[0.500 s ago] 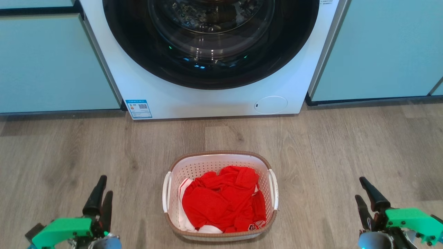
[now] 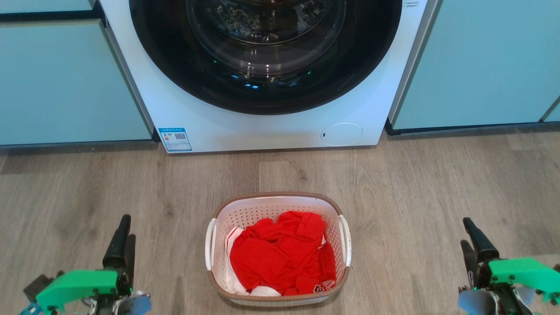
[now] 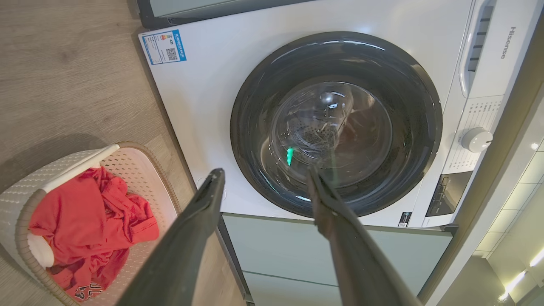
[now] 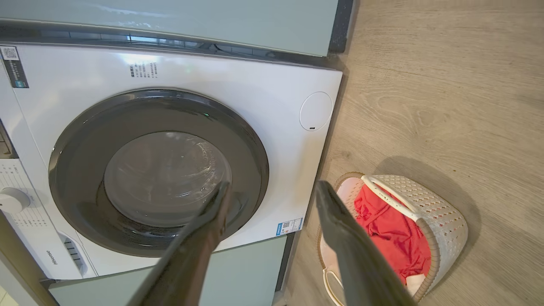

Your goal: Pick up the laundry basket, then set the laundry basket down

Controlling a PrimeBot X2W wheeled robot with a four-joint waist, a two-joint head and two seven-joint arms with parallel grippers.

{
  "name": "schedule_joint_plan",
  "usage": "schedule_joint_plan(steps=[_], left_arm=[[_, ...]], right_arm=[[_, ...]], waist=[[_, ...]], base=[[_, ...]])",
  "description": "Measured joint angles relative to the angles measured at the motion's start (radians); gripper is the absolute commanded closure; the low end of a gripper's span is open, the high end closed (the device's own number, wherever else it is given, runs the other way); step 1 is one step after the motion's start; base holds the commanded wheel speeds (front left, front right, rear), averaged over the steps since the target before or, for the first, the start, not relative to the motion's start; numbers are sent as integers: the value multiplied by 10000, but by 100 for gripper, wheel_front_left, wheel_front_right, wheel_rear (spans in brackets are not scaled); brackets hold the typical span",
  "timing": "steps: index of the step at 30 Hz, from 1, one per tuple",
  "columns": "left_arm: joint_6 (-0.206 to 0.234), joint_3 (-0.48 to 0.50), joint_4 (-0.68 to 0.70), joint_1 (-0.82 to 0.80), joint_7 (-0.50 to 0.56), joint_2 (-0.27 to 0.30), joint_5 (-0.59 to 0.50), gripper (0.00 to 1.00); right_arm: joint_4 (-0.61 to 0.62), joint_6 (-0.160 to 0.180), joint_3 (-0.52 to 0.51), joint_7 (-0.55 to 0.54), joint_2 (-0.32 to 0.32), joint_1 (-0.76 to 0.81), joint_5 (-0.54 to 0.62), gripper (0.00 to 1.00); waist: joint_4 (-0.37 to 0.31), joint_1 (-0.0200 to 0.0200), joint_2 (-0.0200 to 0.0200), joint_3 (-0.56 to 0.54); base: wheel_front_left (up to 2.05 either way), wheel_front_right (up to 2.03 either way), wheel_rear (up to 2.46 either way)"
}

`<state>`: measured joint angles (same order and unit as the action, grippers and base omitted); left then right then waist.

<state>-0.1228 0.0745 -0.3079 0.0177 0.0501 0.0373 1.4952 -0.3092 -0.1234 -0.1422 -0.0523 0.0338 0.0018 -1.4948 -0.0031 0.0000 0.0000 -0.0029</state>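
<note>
The laundry basket [image 2: 275, 195] stands on the wood floor in front of the washer, white and perforated, with a brown rim and white side handles. Red and white clothes [image 2: 280, 253] lie inside it. My left gripper [image 2: 127, 227] hovers well to the basket's left, open and holding nothing. My right gripper [image 2: 464, 232] is equally far off to the right, also open. In the left wrist view the left gripper [image 3: 265, 170] points at the washer door, with the basket [image 3: 25, 221] at lower left. The right wrist view has the right gripper [image 4: 273, 183] spread wide, the basket [image 4: 442, 216] at lower right.
A white front-loading washing machine [image 2: 262, 131] with a dark round door stands just behind the basket. Pale green cabinets [image 2: 65, 78] flank it on the left and more cabinets [image 2: 481, 65] on the right. Bare wood floor [image 2: 415, 183] lies on both sides of the basket.
Both grippers have moved slightly higher in the head view, the right one also drifting outward. The basket has stayed in place.
</note>
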Motion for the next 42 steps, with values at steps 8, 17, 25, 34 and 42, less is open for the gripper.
schedule_joint_plan(steps=[8,17,25,34,42], left_arm=[[2,12,420,-55,-205,0,-1158,0],[552,-35,1164,-237,-441,0,-2742,0],[1139,-646,1781,-252,-696,0,-4357,0],[2088,-1896,1827,-298,-903,397,-6004,0],[3003,-3179,1494,-689,-1152,871,-6924,0]], right_arm=[[568,0,-123,238,2,-55,1377,0],[1283,0,188,454,2,-194,3041,0],[1860,0,692,669,29,-200,4525,0],[2161,0,1114,926,86,-201,6088,0],[2046,0,1312,1158,127,-198,7262,0]], waist=[[-9,0,0,-9],[-3,0,0,-62],[30,0,0,-90],[44,0,0,-135],[44,0,0,-192]], base=[[0,0,0],[0,0,0],[0,0,0],[0,0,0],[0,0,0]])
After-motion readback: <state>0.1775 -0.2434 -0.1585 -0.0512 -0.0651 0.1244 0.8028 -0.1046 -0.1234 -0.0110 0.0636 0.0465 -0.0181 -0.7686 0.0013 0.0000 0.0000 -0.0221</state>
